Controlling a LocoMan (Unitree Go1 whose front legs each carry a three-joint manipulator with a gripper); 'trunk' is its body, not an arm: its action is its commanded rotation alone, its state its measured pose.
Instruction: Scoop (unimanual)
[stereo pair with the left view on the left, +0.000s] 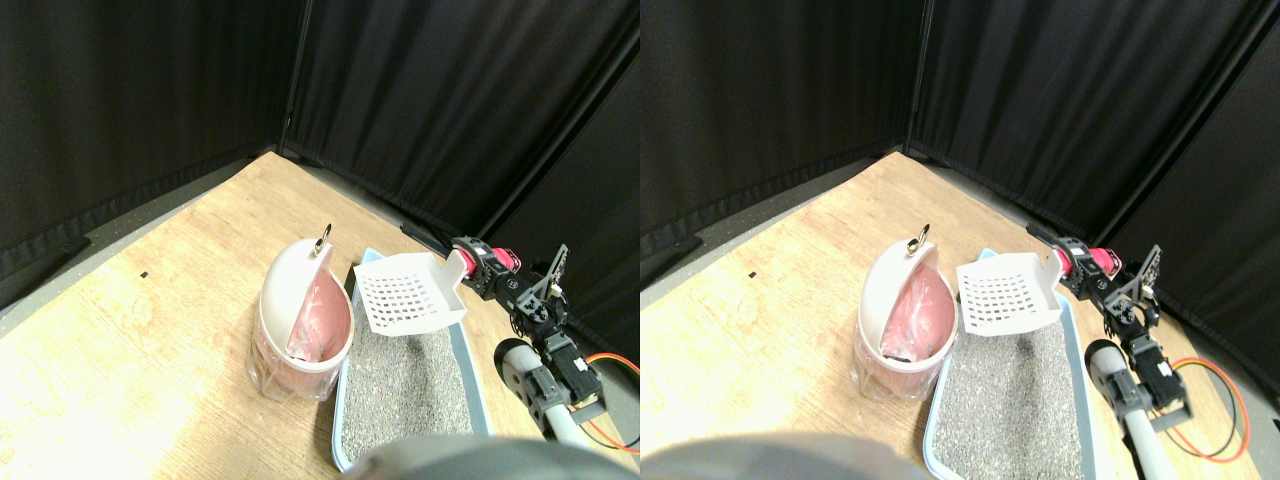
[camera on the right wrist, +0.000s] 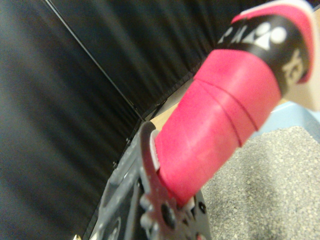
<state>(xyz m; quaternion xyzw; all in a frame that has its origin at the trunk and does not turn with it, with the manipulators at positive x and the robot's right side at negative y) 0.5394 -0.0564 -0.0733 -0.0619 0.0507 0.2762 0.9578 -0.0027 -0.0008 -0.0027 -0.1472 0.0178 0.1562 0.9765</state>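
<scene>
Grainy grey litter (stereo pair with the left view on the left: 405, 375) filled a pale-blue tray (stereo pair with the left view on the left: 340, 420); right gripper (stereo pair with the left view on the left: 478, 268) clenched the pink-wrapped handle (stereo pair with the left view on the left: 500, 260) of a white slotted scoop (stereo pair with the left view on the left: 408, 292), raised over tray beside lidded bin (stereo pair with the left view on the left: 300, 320).

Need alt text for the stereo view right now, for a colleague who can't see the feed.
The right hand holds a white slotted scoop by its pink-wrapped handle, raised above a blue litter tray of grey litter. A white swing-lid bin with a pink liner stands beside the tray on the wooden tabletop.
</scene>
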